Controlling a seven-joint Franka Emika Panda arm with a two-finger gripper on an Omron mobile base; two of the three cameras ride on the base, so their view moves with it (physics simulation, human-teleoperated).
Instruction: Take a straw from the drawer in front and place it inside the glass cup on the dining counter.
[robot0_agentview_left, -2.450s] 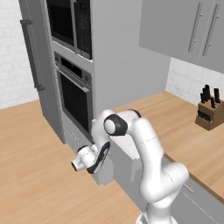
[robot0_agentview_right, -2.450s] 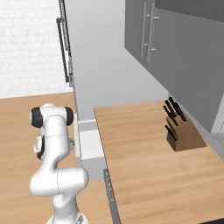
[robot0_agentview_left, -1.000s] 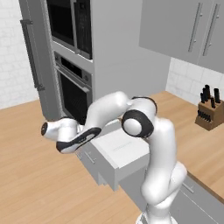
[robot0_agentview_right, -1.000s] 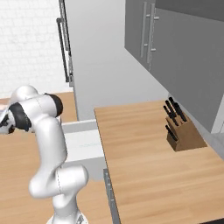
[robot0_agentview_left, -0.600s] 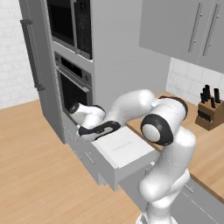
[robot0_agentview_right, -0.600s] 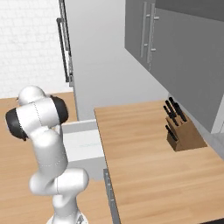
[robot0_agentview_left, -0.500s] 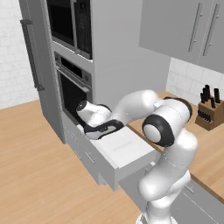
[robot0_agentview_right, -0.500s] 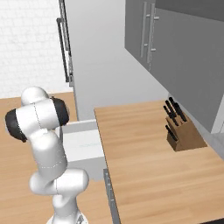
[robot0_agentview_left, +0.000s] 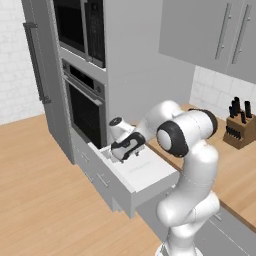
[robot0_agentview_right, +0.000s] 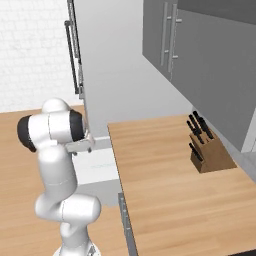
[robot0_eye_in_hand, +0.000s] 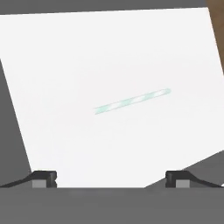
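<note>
One thin straw (robot0_eye_in_hand: 132, 100) lies flat in the drawer (robot0_agentview_left: 145, 170); the wide-open gripper (robot0_eye_in_hand: 110, 178) may skid it sideways on closing.

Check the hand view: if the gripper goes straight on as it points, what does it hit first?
Probably the drawer: its white floor lies ahead of the open gripper. The straw lies flat there, slightly right of centre, so it may touch that first; depth is unclear.
</note>
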